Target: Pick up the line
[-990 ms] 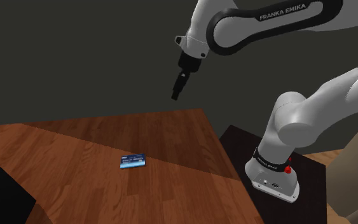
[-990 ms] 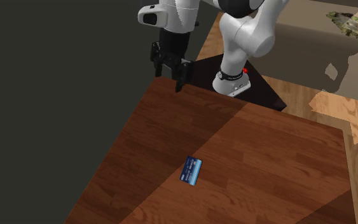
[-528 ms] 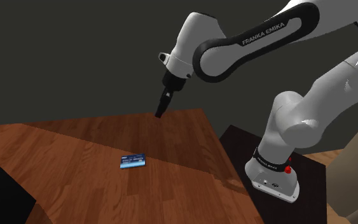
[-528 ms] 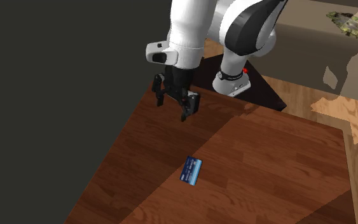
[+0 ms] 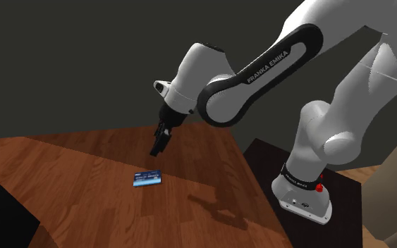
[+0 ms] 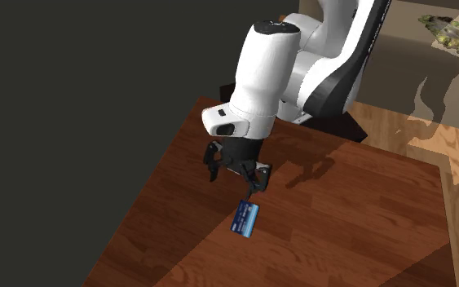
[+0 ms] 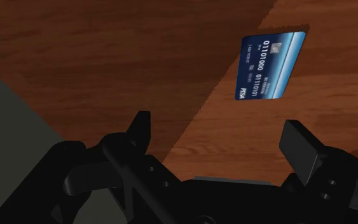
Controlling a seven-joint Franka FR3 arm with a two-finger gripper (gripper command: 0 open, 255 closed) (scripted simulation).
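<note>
A small blue card (image 5: 147, 179) printed with white digits lies flat on the brown wooden table (image 5: 84, 183). The same card (image 6: 247, 218) sits near the middle of the table in the second exterior view. My black gripper (image 5: 159, 144) hangs in the air above the table, a short way from the card. From the second exterior view the gripper (image 6: 234, 183) is open, just above and beside the card. Seen from the wrist, the card (image 7: 270, 65) lies ahead of the open gripper (image 7: 225, 137), closer to one finger, and nothing is between the fingers.
The table's edge (image 5: 253, 187) runs close to my dark stand (image 5: 338, 190). A dark wall (image 5: 84, 63) rises behind the table. A beige block (image 6: 431, 65) with a greenish object (image 6: 446, 33) on it stands on the wood floor beyond the table.
The arm has swung down and across the table toward the card. The gripper is now much lower and nearer the card; its fingers have stayed open. The card has not moved.
</note>
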